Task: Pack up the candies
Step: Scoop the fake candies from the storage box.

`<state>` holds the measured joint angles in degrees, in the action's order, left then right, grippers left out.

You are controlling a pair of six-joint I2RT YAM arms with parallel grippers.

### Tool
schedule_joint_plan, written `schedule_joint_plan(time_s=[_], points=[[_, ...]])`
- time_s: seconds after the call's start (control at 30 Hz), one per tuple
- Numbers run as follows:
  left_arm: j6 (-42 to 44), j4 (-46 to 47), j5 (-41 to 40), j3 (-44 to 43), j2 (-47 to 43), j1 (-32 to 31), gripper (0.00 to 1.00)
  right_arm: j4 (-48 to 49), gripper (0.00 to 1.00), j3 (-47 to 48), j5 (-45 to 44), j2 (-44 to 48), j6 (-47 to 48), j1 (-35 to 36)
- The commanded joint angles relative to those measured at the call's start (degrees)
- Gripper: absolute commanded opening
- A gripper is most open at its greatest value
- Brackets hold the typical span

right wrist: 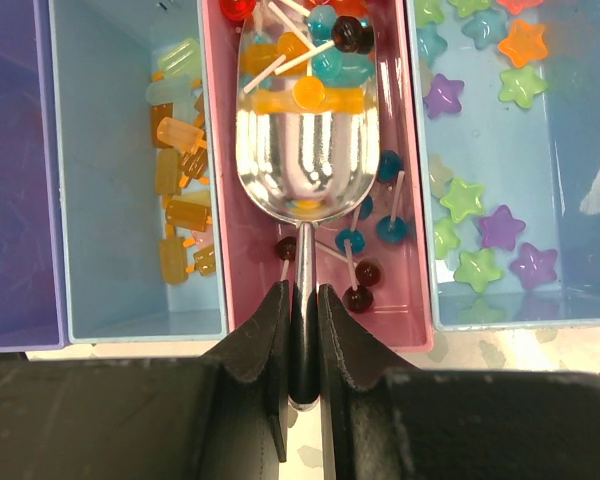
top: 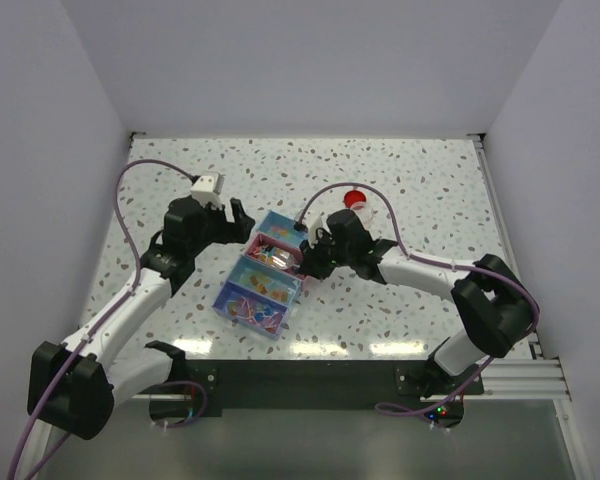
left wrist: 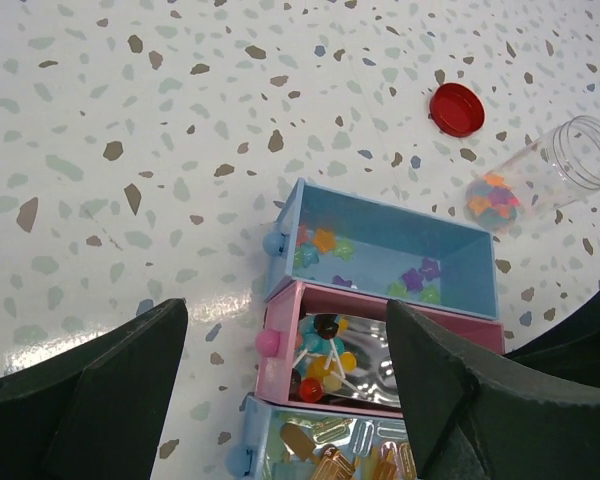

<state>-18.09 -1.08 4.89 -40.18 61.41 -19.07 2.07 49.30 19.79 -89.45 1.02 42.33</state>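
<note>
Four small trays lie side by side: blue (right wrist: 500, 150), pink (right wrist: 412, 180), blue (right wrist: 100, 200) and purple (right wrist: 10, 170). The candies are small and mixed in colour: stars (right wrist: 480, 230), little lollipops (right wrist: 365, 240) and popsicle shapes (right wrist: 175, 160). My right gripper (right wrist: 300, 300) is shut on the handle of a metal scoop (right wrist: 302, 130). The scoop lies in the pink tray with lollipops piled at its front edge. My left gripper (left wrist: 285, 330) hangs open over the knob end of the pink tray (left wrist: 280, 330), holding nothing.
A clear jar (left wrist: 550, 170) lies on its side beyond the trays, with star candies inside. Its red lid (left wrist: 456, 108) sits on the speckled table (left wrist: 130, 150) nearby. In the top view the tray row (top: 265, 275) sits between both arms.
</note>
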Motion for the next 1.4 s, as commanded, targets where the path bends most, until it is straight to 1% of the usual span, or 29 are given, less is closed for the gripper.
schedule_joint_plan(time_s=[0.0,0.07,0.13,0.3,0.5,0.63,1.0,1.07,1.2,1.27,1.37], points=[[-1.2,1.2,-3.8,-2.1,-1.8,0.5,0.85,6.6,0.0,-0.6,3.4,2.7,-0.1,-0.6],[-1.4,1.2,-4.4,-2.3,-2.0,0.5,0.85,6.0,0.0,-0.4,3.6,2.7,0.5,-0.7],[-1.8,-0.8,-4.3,-2.7,-2.0,0.5,0.85,4.8,0.0,0.1,3.5,3.1,1.4,-0.6],[-1.8,-1.1,-4.7,-2.9,-1.7,0.5,0.85,0.3,0.0,2.6,3.0,3.4,2.8,-0.7],[-1.2,-0.9,-6.6,-2.8,-1.1,0.5,0.84,-1.9,0.0,4.9,2.4,3.2,3.0,-0.7],[-0.9,-0.7,-6.5,-2.6,-1.0,0.5,0.84,-1.6,0.0,4.7,2.4,2.9,2.9,-0.7],[0.2,-0.7,-5.2,-2.8,-0.8,0.5,0.84,3.3,0.0,2.4,2.3,0.5,1.4,-0.7],[0.6,-0.9,-5.2,-3.2,-0.6,0.5,0.84,0.9,0.0,4.0,0.4,-0.5,2.5,-0.5],[0.8,-1.1,-5.1,-3.6,-0.2,0.5,0.84,-1.5,0.0,4.1,-1.2,0.2,4.8,-0.5],[0.7,-1.2,-3.8,-3.6,0.2,0.5,0.84,-3.7,0.0,5.4,-0.6,-0.4,5.7,-0.5],[0.6,-1.2,-3.5,-3.6,0.5,0.5,0.84,-4.3,0.0,6.1,1.6,-0.4,6.3,-0.3]])
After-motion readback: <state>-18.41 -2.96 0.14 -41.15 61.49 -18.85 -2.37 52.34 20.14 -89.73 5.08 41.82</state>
